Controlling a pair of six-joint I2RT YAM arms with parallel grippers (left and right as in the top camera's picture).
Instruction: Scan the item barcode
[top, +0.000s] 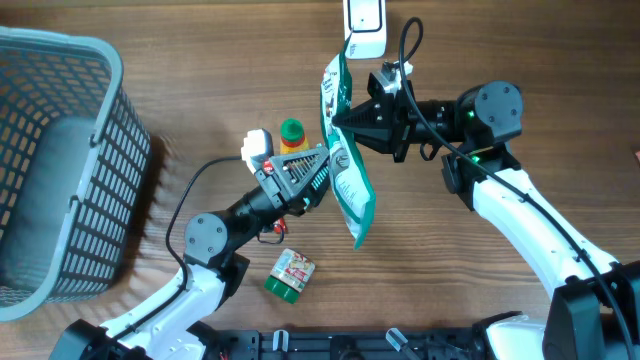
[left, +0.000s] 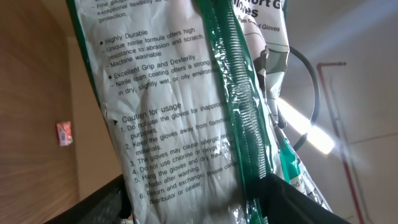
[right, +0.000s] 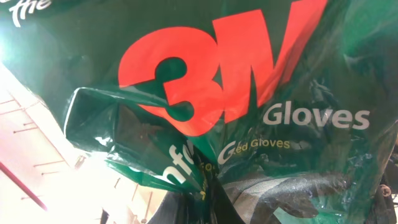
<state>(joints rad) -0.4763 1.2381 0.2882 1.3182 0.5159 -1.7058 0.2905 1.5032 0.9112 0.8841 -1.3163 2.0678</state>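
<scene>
The item is a green and white 3M glove pack (top: 345, 170), hanging upright above the table. My right gripper (top: 340, 122) is shut on its upper part; in the right wrist view the pack's green front (right: 205, 81) fills the frame and bunches into the right gripper (right: 211, 199). My left gripper (top: 322, 172) reaches in from the left. The pack's printed back (left: 186, 112) lies between the fingers of the left gripper (left: 196, 199), and both fingers seem to touch it. No barcode shows. A white scanner (top: 364, 22) sits at the top edge.
A grey mesh basket (top: 110, 60) stands at the far left. A bottle with a green cap (top: 291, 135) stands just left of the pack, behind the left gripper. A small green can (top: 289, 273) lies on the wooden table near the front.
</scene>
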